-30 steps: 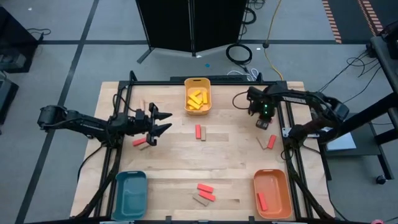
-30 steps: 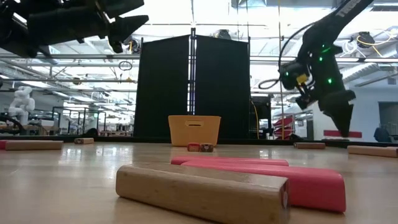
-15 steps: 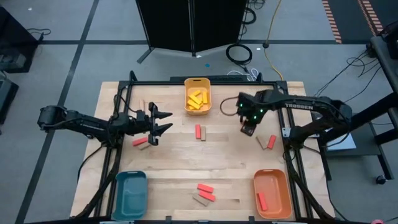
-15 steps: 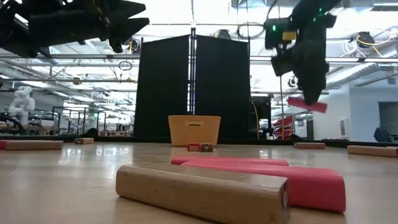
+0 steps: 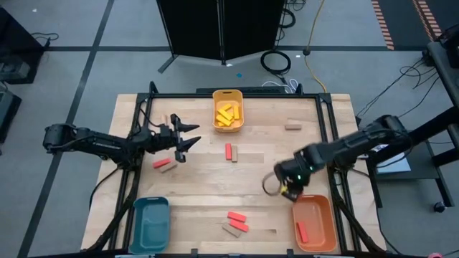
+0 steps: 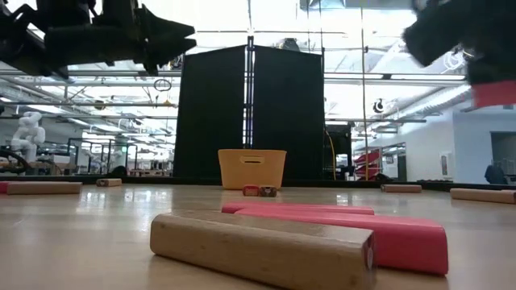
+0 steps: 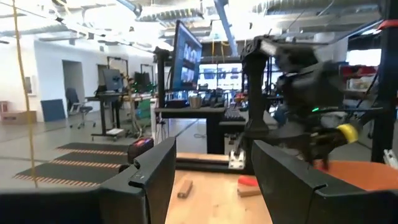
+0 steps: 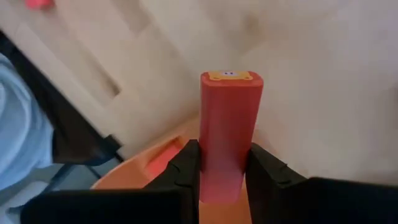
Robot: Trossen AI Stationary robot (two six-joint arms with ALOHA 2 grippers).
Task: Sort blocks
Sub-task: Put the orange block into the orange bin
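Since one second ago the right gripper [image 5: 290,190], clamped on a red block [image 8: 227,124], swung from 3 o'clock to the orange tray [image 5: 315,223] at 5 o'clock. Centre over it before releasing. Left gripper [image 5: 188,135] hovers spread at 9 o'clock.

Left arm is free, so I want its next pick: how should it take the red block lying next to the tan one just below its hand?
Come straight down on the red block. Grip it mid-length across its narrow width with the left hand: it lies flat, and the tan block crowds one long side, so set the fingers carefully there.

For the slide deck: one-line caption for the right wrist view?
Right gripper clamps a red block upright above the orange tray's rim, another red block already inside.
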